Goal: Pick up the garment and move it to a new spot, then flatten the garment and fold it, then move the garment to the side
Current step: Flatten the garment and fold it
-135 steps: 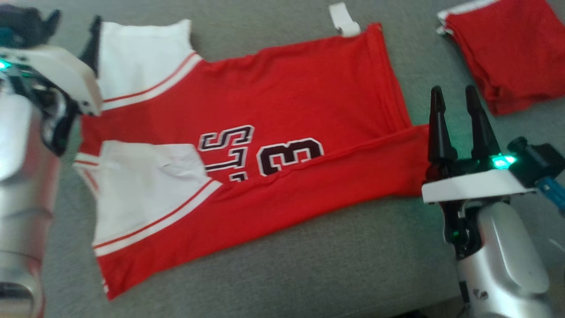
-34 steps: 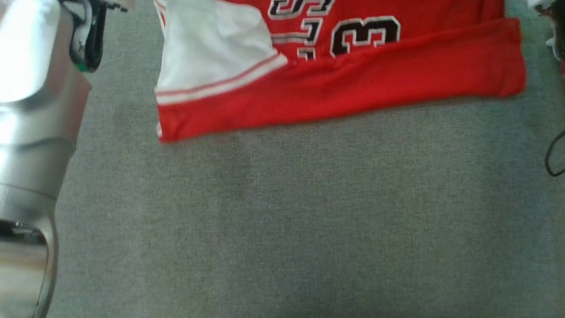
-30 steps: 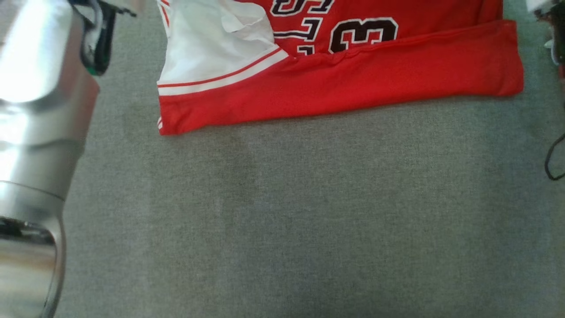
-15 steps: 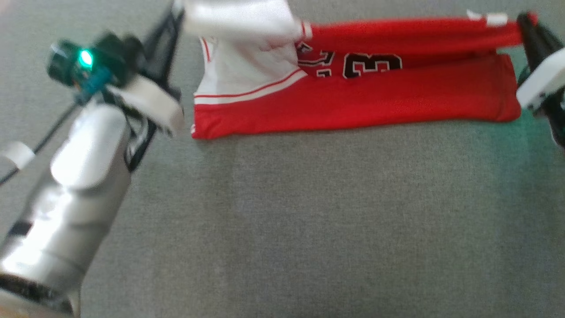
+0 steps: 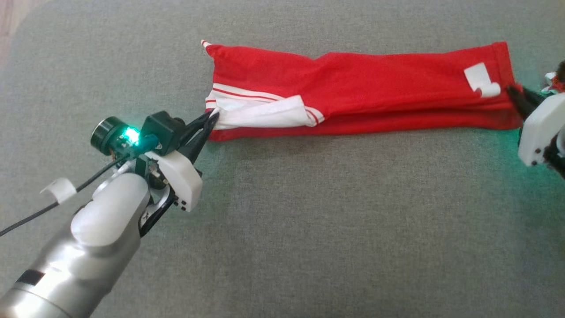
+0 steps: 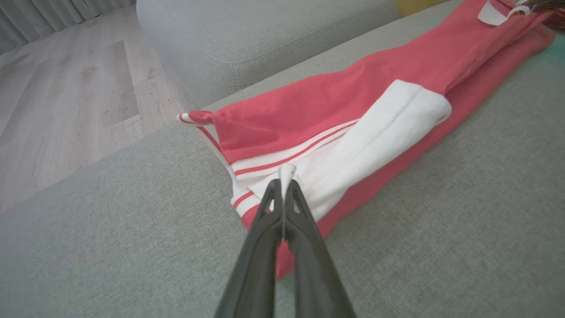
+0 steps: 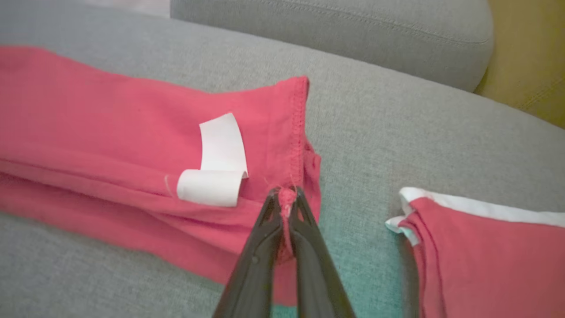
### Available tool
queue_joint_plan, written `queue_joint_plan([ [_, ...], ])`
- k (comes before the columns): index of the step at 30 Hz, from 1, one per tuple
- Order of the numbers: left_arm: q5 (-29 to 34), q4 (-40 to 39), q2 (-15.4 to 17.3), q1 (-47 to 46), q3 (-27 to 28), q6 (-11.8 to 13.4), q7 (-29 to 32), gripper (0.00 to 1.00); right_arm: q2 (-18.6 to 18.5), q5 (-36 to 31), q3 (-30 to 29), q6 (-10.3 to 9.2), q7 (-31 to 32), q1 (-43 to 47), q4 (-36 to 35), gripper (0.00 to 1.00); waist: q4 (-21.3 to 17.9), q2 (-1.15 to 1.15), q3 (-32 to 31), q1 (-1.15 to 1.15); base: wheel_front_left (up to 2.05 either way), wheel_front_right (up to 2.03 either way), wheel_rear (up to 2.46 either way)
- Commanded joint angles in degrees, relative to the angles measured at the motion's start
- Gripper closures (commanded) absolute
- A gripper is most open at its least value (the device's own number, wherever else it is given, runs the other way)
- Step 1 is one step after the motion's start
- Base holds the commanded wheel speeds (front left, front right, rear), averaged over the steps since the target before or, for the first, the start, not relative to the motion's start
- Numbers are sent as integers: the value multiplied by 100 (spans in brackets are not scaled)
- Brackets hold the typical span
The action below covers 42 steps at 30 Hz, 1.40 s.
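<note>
Grey cushion [image 5: 309,229] fabric is seen under everything. Toward its left edge, the left gripper [image 5: 211,119] is pinched tight on the white-trimmed end of the red garment [image 5: 375,84], which is laid as a long folded band across the cushion's far half. At the right hem, just beside a curled white label [image 5: 481,79], the right gripper [image 5: 513,92] is clamped on red cloth. A second folded red piece [image 7: 485,256] is seen further right.

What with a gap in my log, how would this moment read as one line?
garment: folded strip on sofa | left gripper: shut on white end | right gripper: shut on hem
</note>
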Motion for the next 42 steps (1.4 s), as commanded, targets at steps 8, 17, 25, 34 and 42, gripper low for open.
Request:
queue_joint_plan([
  [8,44,-102,252,-280,106,62,73,100,-357,50,531,-5,437,9,-164,100,-63,0,135,0,0,0,0],
  [17,56,173,147,-325,120,278,-108,0,-149,541,378,-5,125,-182,-141,0,-201,0,77,0,0,0,0],
  [25,-447,-179,-202,-329,979,926,-1158,0,277,1012,-476,-5,-1375,-309,-517,0,-292,0,-341,0,0,0,0],
  [34,-633,-1218,-672,434,2281,1404,-1392,0,1320,321,-1530,-5,-2484,107,-541,0,-400,0,-729,0,0,0,0],
  [42,37,-1834,-1229,2041,3261,1487,-1395,0,2908,-1256,-3299,-5,-2514,1659,-1421,0,-498,0,-948,0,0,0,0],
])
